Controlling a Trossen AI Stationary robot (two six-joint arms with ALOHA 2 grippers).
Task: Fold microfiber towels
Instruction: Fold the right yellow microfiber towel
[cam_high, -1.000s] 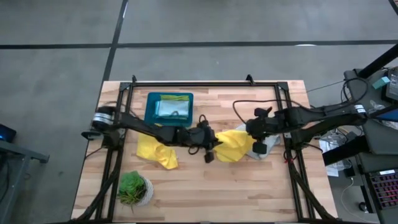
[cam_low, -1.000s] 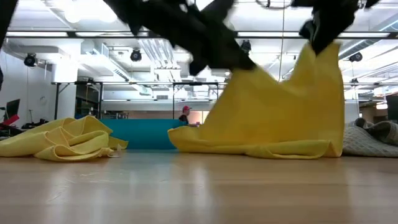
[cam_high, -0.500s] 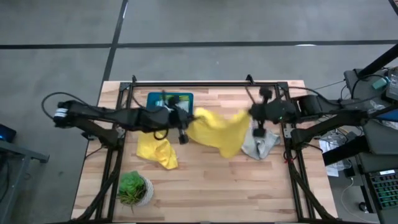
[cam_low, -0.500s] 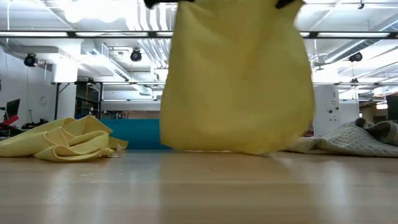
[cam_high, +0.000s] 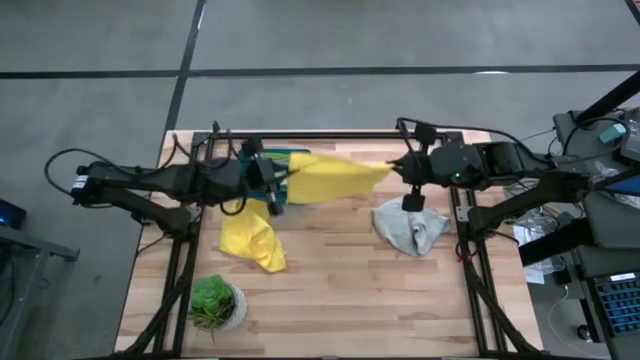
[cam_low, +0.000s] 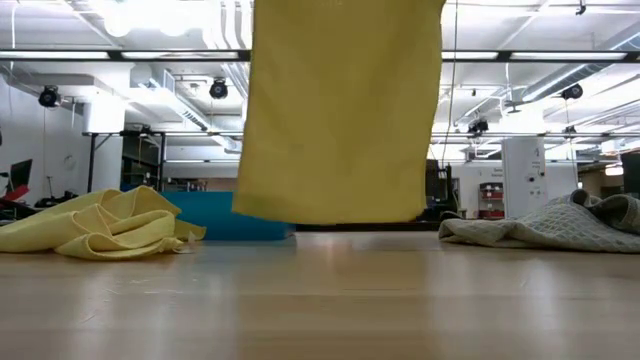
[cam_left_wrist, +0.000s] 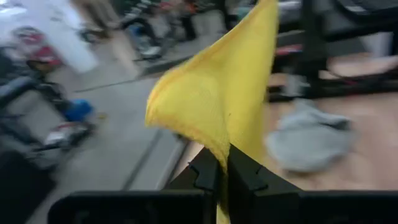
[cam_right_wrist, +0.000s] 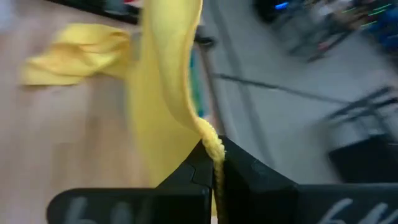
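A yellow microfiber towel (cam_high: 330, 178) hangs spread between my two grippers, above the far half of the table. My left gripper (cam_high: 278, 190) is shut on its left end and my right gripper (cam_high: 396, 171) is shut on its right end. In the low view the towel (cam_low: 340, 110) hangs as a flat sheet, its lower edge clear of the tabletop. A second yellow towel (cam_high: 250, 240) lies crumpled on the table at the left. A pale grey towel (cam_high: 410, 228) lies bunched on the table at the right. My left gripper pinches the yellow towel's upper edge at its left end (cam_left_wrist: 221, 142) between its two fingers, which point nearly level. The cloth is lifted clear and hangs below the hold. My right gripper pinches the hemmed upper edge at the towel's right end (cam_right_wrist: 211, 140) between its two fingers, which slant a little downward. The cloth runs away from it toward the other arm and hangs free.
A teal tray (cam_high: 292, 155) sits at the far left, partly under the hanging towel. A small potted plant (cam_high: 215, 303) stands near the front left corner. Black frame rails (cam_high: 330, 133) run along the table's far edge and sides. Bare wood lies across the near middle.
Both grippers have risen and moved toward the far edge, the left one also toward the table's left, so they stand farther apart. The yellow towel, whose lower part lay on the table, has been lifted clear and spread out into a flat hanging sheet.
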